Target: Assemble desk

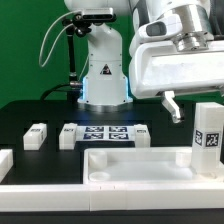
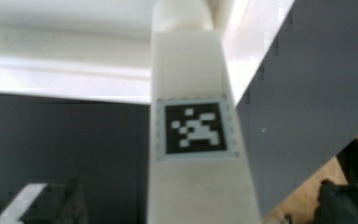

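Desk parts are lying spread out, and we are reading them from the exterior view's left. Small leg posts (image 1: pixel 35 136) are resting on the black table (image 1: pixel 30 112), followed by the marker board (image 1: pixel 105 135). The desk slab (image 1: pixel 130 165) is sitting nearer the camera, recess up. Further right the gripper (image 1: pixel 175 108) is hanging in the air, high beside the upright leg post (image 1: pixel 208 140). We are judging its jaws to be standing well apart and carrying nothing, since the wrist view is showing a finger (image 2: pixel 34 205) clear of that tagged post (image 2: pixel 197 130). The post is standing in the slab's corner at the far right. We are worrying that an off-centre approach could tip it over, because it looks tall and narrow.
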